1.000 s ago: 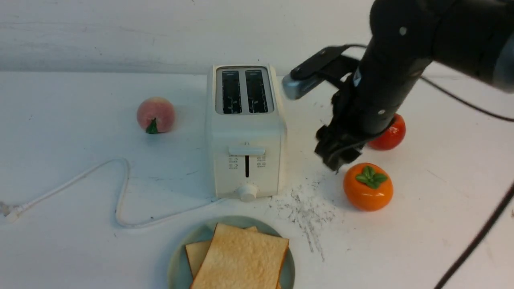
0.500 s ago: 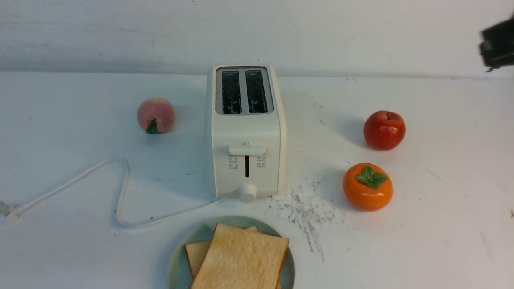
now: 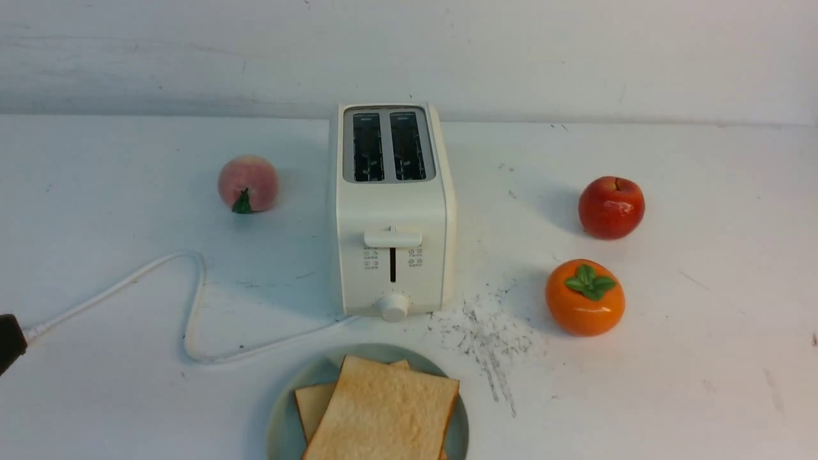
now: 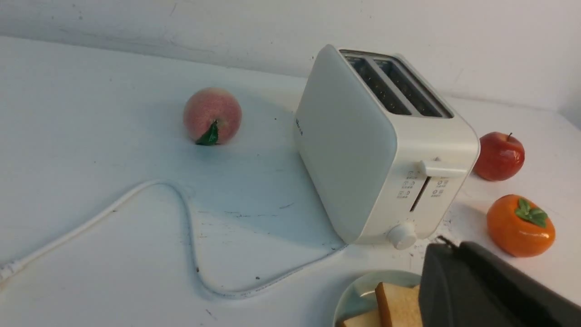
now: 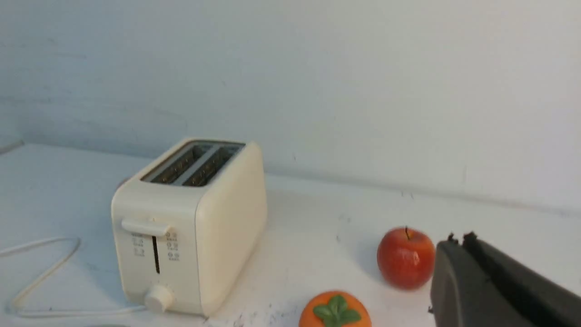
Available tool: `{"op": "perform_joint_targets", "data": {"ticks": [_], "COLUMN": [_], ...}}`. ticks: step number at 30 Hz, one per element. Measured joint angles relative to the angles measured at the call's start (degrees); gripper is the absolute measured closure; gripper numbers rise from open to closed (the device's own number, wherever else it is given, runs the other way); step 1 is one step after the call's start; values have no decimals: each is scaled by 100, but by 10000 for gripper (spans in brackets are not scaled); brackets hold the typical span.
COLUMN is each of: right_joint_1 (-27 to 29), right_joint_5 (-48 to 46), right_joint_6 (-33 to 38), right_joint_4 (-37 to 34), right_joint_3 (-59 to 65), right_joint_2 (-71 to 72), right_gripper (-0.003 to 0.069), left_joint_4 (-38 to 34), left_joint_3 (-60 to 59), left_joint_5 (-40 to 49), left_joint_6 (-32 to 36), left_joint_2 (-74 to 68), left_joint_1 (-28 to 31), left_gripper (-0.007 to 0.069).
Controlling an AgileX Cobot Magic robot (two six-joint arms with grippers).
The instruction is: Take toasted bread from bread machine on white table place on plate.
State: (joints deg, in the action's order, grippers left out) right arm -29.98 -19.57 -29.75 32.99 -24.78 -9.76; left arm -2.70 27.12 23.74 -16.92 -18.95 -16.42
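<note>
The cream-white bread machine (image 3: 391,211) stands mid-table on the white table (image 3: 703,383), both slots dark and showing no bread. Two slices of toasted bread (image 3: 383,415) lie overlapping on the pale blue-green plate (image 3: 284,409) at the front edge, the lower slice (image 3: 313,402) peeking out to the left. My left gripper (image 4: 447,245) is shut and holds nothing; it hovers well left of the plate (image 4: 358,295), and its dark tip (image 3: 9,342) shows at the far left edge. My right gripper (image 5: 458,238) is shut with nothing in it, high above the table, and is out of the front view.
A peach (image 3: 248,183) sits left of the toaster. A red apple (image 3: 611,207) and an orange persimmon (image 3: 585,297) sit to its right. The white cord (image 3: 192,306) loops across the left front. Dark scratch marks (image 3: 489,332) lie right of the toaster's base.
The right arm, which hung over the apple beside the toaster, has pulled away rightward out of the front view. A dark tip of the left gripper has appeared at the left edge.
</note>
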Motion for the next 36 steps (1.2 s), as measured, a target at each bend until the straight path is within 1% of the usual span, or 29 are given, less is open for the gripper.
{"op": "perform_joint_targets", "data": {"ticks": [1, 2, 3, 5, 7, 8, 13, 26, 27, 31, 36], "right_joint_1": [0, 0, 0, 0, 0, 0, 0, 0, 0, 0, 0], "right_joint_5": [99, 474, 648, 967, 1149, 1370, 1742, 1868, 1868, 1897, 1957], "right_joint_6": [-55, -364, -517, -892, -1053, -1199, -1302, -1309, -1309, -1309, -1309], "right_joint_4": [98, 493, 649, 1034, 1228, 1461, 2102, 3493, 3493, 3919, 4229], "right_joint_3": [167, 565, 690, 881, 904, 906, 906, 917, 917, 917, 917], "right_joint_2": [165, 565, 694, 921, 972, 991, 1000, 1003, 1003, 1003, 1003], "right_gripper": [667, 667, 666, 666, 664, 664, 659, 647, 646, 642, 636], "left_joint_4": [-2, -26, -33, -39, -39, -39, -50, -56, -56, -56, -50], "left_joint_3": [-7, -47, -55, -72, -72, -72, -72, -72, -72, -72, -94], "left_joint_5": [-40, -238, -309, -478, -551, -645, -750, -761, -761, -761, -768], "left_joint_6": [0, 0, 0, 0, 0, 0, 0, 0, 0, 0, 0], "left_joint_2": [0, 0, 0, -4, -7, -7, -7, -7, -7, -7, -7], "left_joint_1": [0, 0, 0, 0, 0, 0, 0, 0, 0, 0, 0], "left_gripper": [638, 638, 638, 638, 638, 638, 638, 634, 634, 628, 624]}}
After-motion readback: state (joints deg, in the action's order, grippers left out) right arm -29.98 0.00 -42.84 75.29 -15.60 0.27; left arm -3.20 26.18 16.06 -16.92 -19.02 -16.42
